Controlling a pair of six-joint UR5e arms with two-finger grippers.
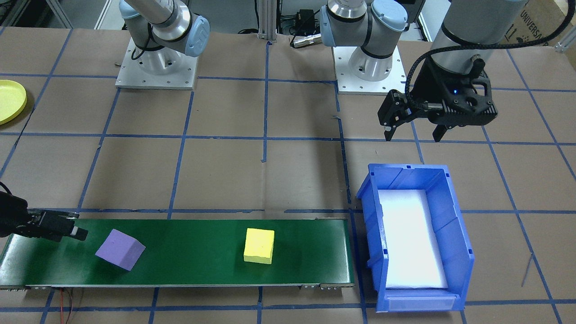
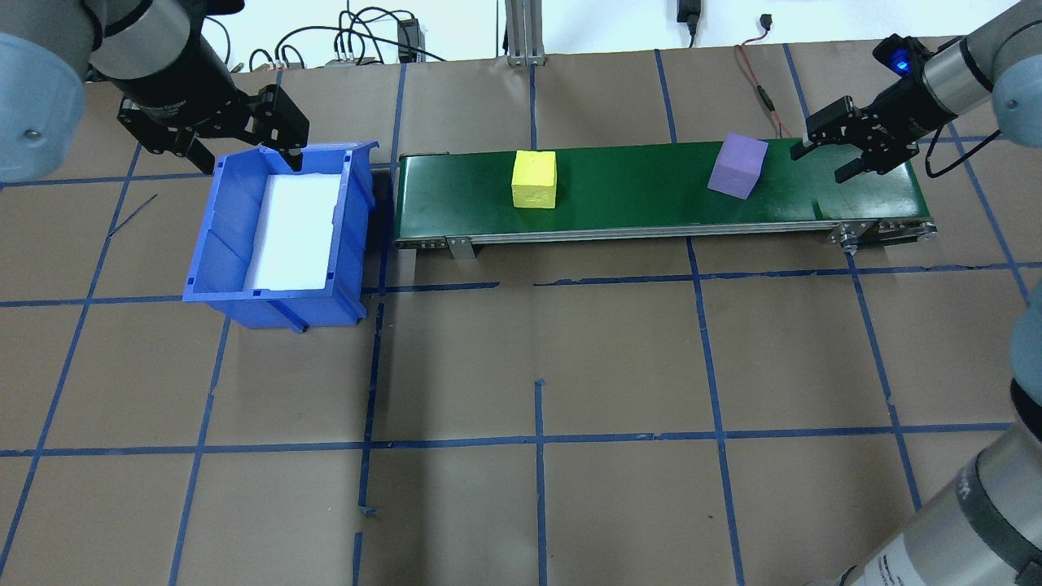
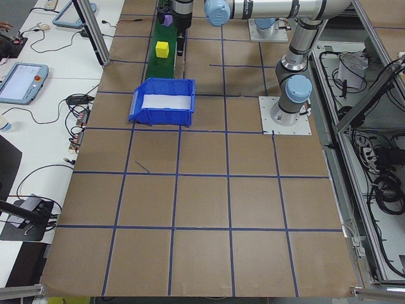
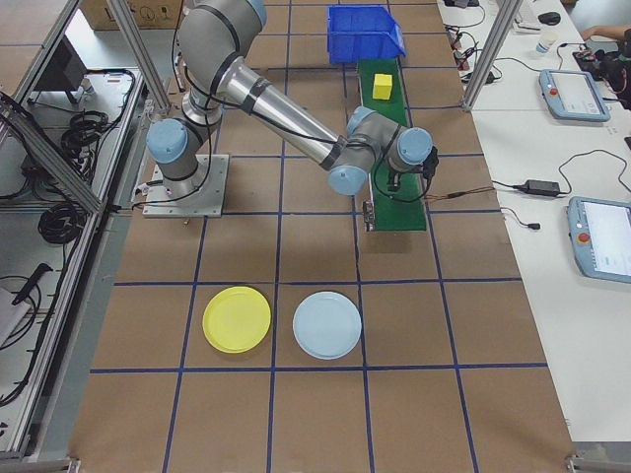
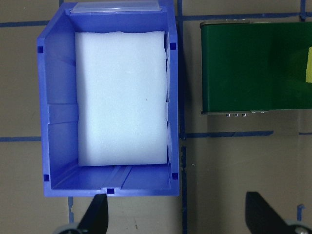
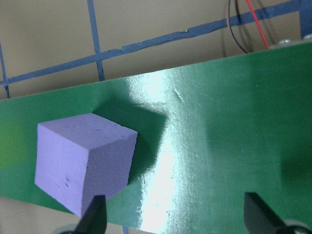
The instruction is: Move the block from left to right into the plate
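The purple block (image 2: pixel 737 166) sits on the green conveyor belt (image 2: pixel 651 195), turned a little askew, toward the belt's end on the robot's right. The right tool (image 2: pixel 824 161) hangs just beside it, at about 3 o'clock from it in the overhead view, fingers spread and not touching the block (the wrist camera shows the cube ahead of the tips, off to one side). A yellow block (image 2: pixel 534 179) rests squarely farther along the same belt, at 9 o'clock from the purple one and well apart from it. The yellow plate (image 4: pixel 237 319) lies on the bench far from the belt, on the robot's right, just beside a pale blue plate (image 4: pixel 327 324). Off the belt's other end stands a blue bin (image 2: pixel 281 236) lined with white foam. The left tool (image 2: pixel 244 155) hovers over the bin's edge, released and empty.
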